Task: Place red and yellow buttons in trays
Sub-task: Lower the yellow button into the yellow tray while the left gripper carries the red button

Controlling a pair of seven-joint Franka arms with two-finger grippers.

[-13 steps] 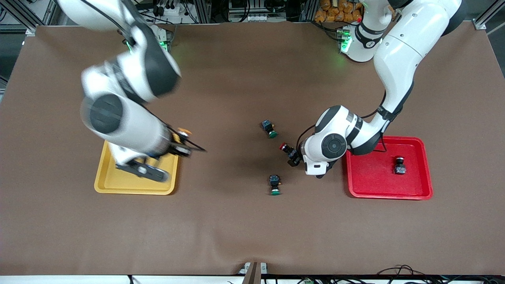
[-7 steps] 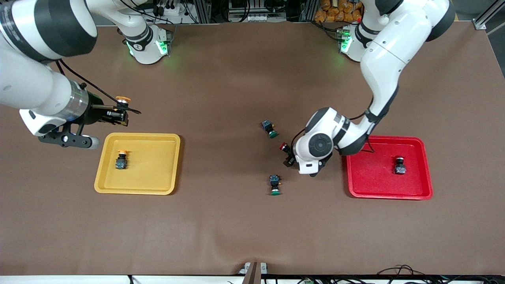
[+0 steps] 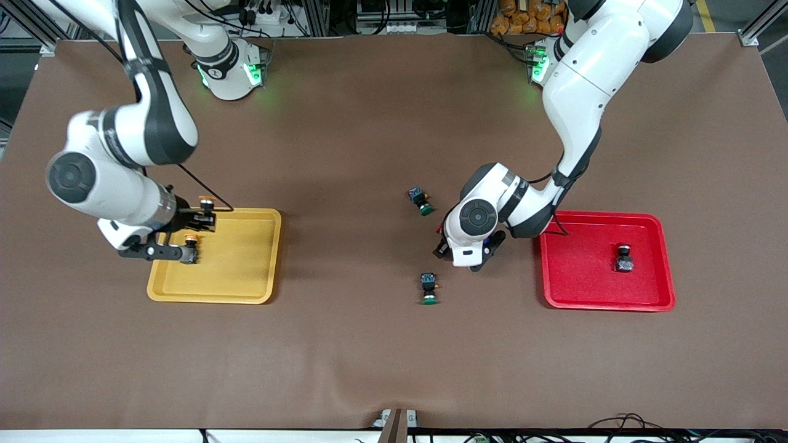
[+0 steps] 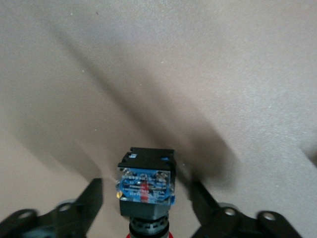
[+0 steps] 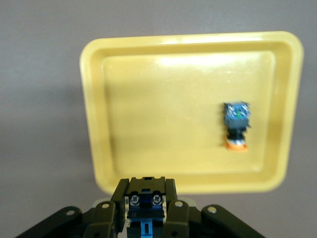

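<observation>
Right hand [image 3: 206,216] — gripping a yellow button [image 5: 145,206] — above the yellow tray [image 3: 246,271].

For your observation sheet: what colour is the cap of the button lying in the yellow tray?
Orange-yellow. The button in the yellow tray shows best in the right wrist view.
</observation>
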